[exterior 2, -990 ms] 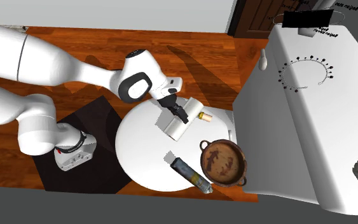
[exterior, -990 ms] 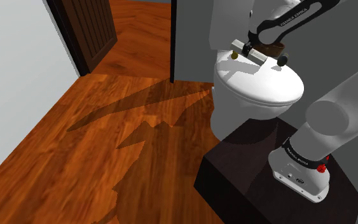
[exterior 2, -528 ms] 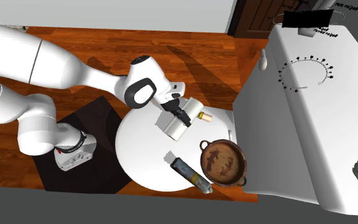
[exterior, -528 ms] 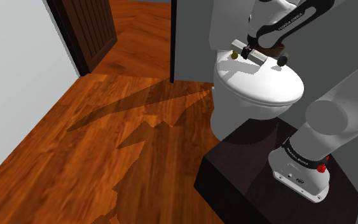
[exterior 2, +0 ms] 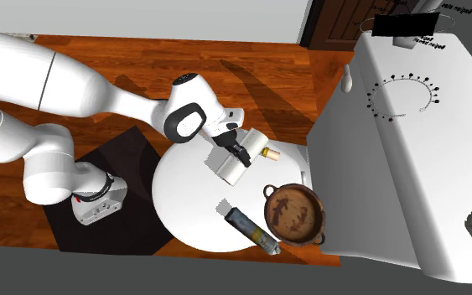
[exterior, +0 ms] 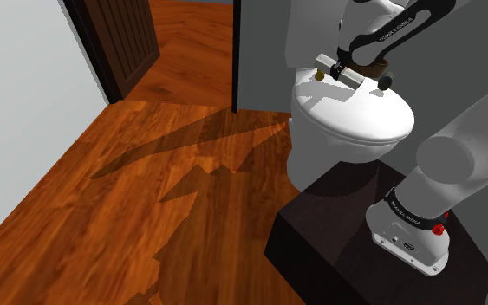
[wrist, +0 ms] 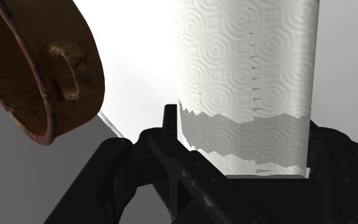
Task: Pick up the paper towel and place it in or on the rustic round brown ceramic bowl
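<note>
- The tool (exterior 2: 236, 154) was down over a closed white toilet lid (exterior 2: 184, 201), its two black fingers (wrist: 165, 146) set against opposite sides of the paper towel (exterior 2: 231, 173).
- From the wrist camera the fingers appeared to press on the roll's embossed white sheet, so the tool looked closed on it rather than merely straddling it.
- The paper towel (wrist: 247, 63) lay on its side on the lid, running lengthwise between the fingers, with one end sticking out past them.
- The brown bowl (exterior 2: 294, 211), round with a small loop handle on its rim, sat upright on the lid near the tool, apart from the roll and toward the second exterior view's lower right of it.
- In the wrist view the bowl's outer wall (wrist: 37, 70) stood beside the tool, off one side of the roll.
- A slim grey tube (exterior 2: 251, 228) lay on the lid just beside the bowl, farther from the tool than the roll.
- A small cork-coloured piece (exterior 2: 268, 153) rested near the roll's far end.
- The arm's base stood on a dark stand (exterior 2: 133, 172) on the wood floor (exterior 2: 142, 59).
</note>
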Available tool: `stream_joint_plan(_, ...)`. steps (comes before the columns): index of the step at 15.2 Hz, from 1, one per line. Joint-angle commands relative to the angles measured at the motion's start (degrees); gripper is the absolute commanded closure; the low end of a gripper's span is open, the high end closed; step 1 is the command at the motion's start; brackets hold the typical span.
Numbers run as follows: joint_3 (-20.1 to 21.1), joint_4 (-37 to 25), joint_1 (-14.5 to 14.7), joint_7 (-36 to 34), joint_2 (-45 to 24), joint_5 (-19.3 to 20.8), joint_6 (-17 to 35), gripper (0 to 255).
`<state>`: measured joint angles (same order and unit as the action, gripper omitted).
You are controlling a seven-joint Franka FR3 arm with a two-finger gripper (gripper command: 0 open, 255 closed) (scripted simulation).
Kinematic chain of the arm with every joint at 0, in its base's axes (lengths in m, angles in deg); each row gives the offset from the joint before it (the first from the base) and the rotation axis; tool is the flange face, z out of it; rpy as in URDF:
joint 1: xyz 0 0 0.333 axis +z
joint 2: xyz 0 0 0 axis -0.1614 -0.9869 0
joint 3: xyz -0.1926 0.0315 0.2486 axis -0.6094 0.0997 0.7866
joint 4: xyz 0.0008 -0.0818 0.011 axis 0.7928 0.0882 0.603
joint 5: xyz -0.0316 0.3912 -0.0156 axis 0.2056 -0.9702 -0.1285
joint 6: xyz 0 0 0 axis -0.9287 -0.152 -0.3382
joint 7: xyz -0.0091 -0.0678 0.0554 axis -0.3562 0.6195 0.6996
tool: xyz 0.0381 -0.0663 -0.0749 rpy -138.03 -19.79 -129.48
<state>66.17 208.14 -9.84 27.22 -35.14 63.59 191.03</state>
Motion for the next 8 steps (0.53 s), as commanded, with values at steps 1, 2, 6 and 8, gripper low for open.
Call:
stream_joint_plan(1, 0.0, 0.0, 0.0, 0.0, 0.0, 0.0, 0.0, 255)
stream_joint_plan(2, 0.0, 0.0, 0.0, 0.0, 0.0, 0.0, 0.0, 255)
stream_joint_plan(6, 0.0, 0.0, 0.0, 0.0, 0.0, 0.0, 0.0, 255)
stream_joint_plan(8, 0.1, -0.3, 0.2, 1.4, 1.1, -1.3, -1.2, 255)
